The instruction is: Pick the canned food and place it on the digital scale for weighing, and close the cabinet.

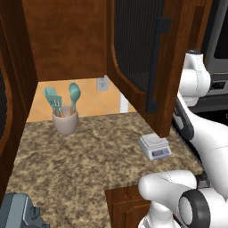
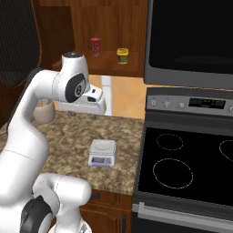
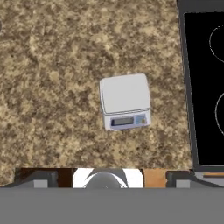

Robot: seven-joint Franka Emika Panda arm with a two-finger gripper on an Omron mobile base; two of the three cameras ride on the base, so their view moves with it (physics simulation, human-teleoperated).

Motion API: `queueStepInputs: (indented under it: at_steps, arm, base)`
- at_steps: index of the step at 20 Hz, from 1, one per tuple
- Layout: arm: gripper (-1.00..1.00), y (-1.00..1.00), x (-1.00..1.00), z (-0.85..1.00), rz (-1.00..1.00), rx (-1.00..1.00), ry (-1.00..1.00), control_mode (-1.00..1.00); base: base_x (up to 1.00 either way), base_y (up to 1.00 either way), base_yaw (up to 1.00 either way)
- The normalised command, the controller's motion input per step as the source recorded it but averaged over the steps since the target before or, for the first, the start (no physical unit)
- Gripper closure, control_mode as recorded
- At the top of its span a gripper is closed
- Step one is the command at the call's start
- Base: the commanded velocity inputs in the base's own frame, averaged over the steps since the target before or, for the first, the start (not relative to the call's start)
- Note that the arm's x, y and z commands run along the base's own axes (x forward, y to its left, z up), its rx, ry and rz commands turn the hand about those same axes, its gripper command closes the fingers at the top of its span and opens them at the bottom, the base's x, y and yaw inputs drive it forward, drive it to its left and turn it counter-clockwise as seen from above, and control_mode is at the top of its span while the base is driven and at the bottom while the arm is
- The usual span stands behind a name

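Digital scale (image 1: 154, 146): light-grey, square, bare platform, bluish display strip on its front; stands on the speckled granite counter (image 1: 89, 156) near the counter's front edge, just beside the black glass cooktop (image 2: 191, 168); also seen from above in the hand view (image 3: 125, 100), platform unoccupied. Canned food (image 2: 122, 55): small tin with a bright yellow top and a darker body, upright on the shelf inside the open wall cabinet (image 2: 109, 32), near a red can (image 2: 95, 46) standing to its left on the same shelf, the two apart. Cabinet door (image 1: 147, 58): reddish-brown with a dark ribbed panel and a dark vertical bar handle (image 1: 156, 67); swung open, standing out over the counter above the scale. Gripper (image 2: 84, 111): hangs below the white wrist over the counter, above and behind the scale, well apart from the tin; fingertips too small and shadowed to judge, so whether the pincer is wide or narrow cannot be told; nothing visible in it. Also present: beige utensil holder (image 1: 65, 120) with teal utensils (image 1: 62, 98) at the counter's back; wall outlet (image 1: 103, 83) on the orange tiled backsplash; dark microwave (image 2: 191, 36) above the stove's control panel (image 2: 191, 103).
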Motion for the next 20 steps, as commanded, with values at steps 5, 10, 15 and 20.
queueStepInputs:
  at_steps: [5,10,15,20]
  arm:
    - [-1.0,-0.49,-0.22,0.36,-0.04,0.01,-0.18,-1.0]
    - [-1.0,-0.25,-0.17,0.67,-0.02,0.01,-0.11,-1.0]
    - [-1.0,-0.01,-0.2,0.72,-0.02,-0.02,-0.02,-1.0]
    - [-1.0,-0.03,-0.04,0.6,-0.05,-0.01,-0.27,-1.0]
  base:
    - [0.0,0.0,0.0]
    - [0.0,0.0,0.0]
    - [0.0,0.0,0.0]
    - [0.0,0.0,0.0]
